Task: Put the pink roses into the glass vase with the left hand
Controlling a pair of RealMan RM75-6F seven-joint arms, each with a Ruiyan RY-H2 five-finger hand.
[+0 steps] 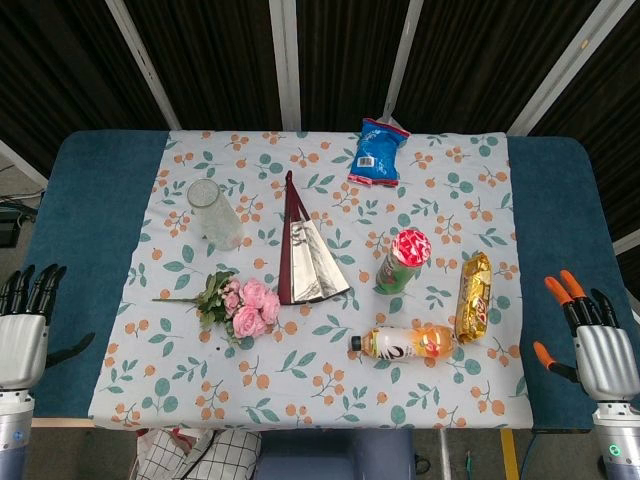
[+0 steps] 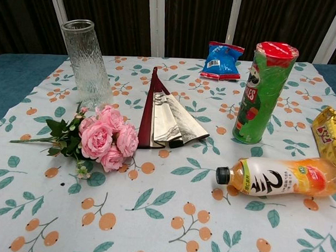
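A bunch of pink roses (image 1: pixel 245 305) (image 2: pixel 103 137) lies flat on the floral cloth, blooms toward the centre and green stem pointing left. Just behind it a ribbed glass vase (image 1: pixel 214 212) (image 2: pixel 87 64) stands upright and empty. My left hand (image 1: pixel 25 325) hovers at the table's left front edge, well to the left of the roses, fingers apart and holding nothing. At the right front edge my right hand (image 1: pixel 595 340), with orange fingertips, is likewise open and empty. Neither hand appears in the chest view.
A half-open folding fan (image 1: pixel 305 255) (image 2: pixel 165 117) lies right beside the roses. Further right stand a green chips can (image 1: pixel 402 260) (image 2: pixel 264 91), a lying drink bottle (image 1: pixel 408 343) (image 2: pixel 280 176), a gold snack pack (image 1: pixel 474 295) and a blue snack bag (image 1: pixel 377 152) (image 2: pixel 222 60).
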